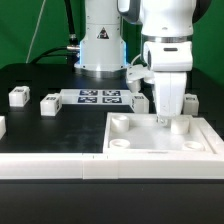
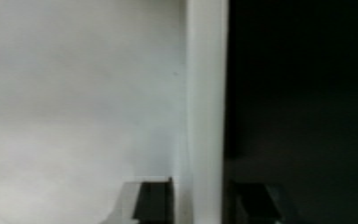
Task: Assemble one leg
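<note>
The large flat white panel (image 1: 150,143) with round corner sockets lies at the front on the exterior view's right. My gripper (image 1: 164,117) reaches down onto its far rim. In the wrist view the panel's face (image 2: 78,100) fills one side, its rim wall (image 2: 204,100) runs between my fingers (image 2: 153,203), and my gripper (image 2: 204,205) is opening around that wall. Small white legs lie loose on the black table: one (image 1: 18,97) at the far left, one (image 1: 49,104) beside it, one (image 1: 189,102) behind my gripper.
The marker board (image 1: 100,97) lies on the table in front of the robot base (image 1: 102,50). Another small white part (image 1: 2,126) sits at the left edge. A white ledge (image 1: 40,166) runs along the front.
</note>
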